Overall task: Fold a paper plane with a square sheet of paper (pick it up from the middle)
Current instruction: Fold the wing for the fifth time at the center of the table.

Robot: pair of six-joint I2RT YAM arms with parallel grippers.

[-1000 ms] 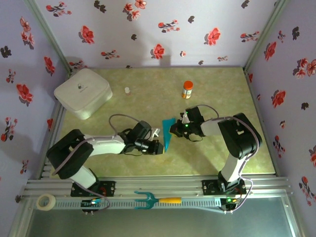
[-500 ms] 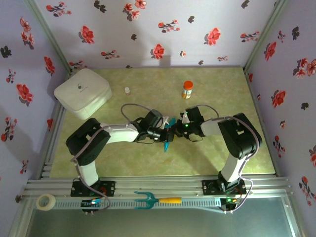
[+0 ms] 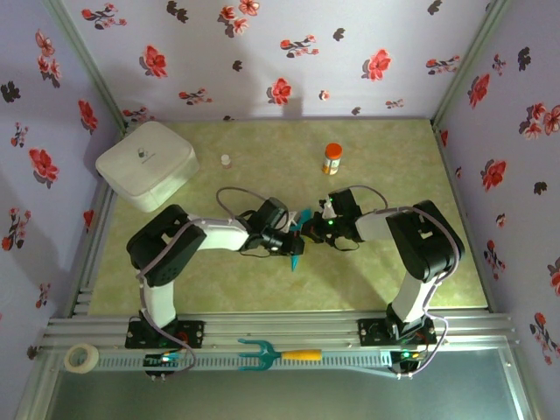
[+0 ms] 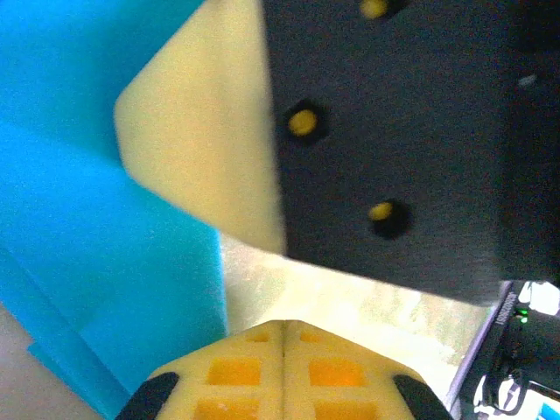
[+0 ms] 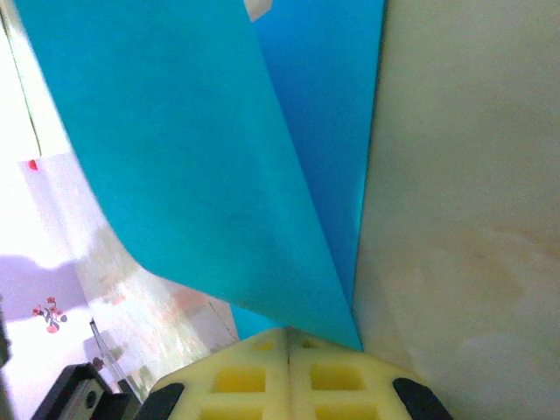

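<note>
- Right pincer (image 3: pixel 308 229), low over the middle of the worktop (image 3: pixel 262 157), is closed on the upper end of the teal paper (image 3: pixel 296 255).
- Left pincer (image 3: pixel 291 241) sits just beside it with its fingers together; I cannot tell whether it grips any paper.
- Narrow and pointed, the paper reaches toward the near edge.
- Risk: opposed pulls could tear it or skew the crease.

Crowded at mid-table, open towards the edges.
Left gripper (image 3: pixel 291 238) and right gripper (image 3: pixel 309 230) tip to tip around the folded teal-blue paper sheet (image 3: pixel 296 254), hardly any gap between. Bare green tabletop (image 3: pixel 236 284) free in front and at far right. White rounded box (image 3: pixel 146 163), small white vial (image 3: pixel 226 161) and orange pill bottle (image 3: pixel 332 158) standing along the far side.
</note>
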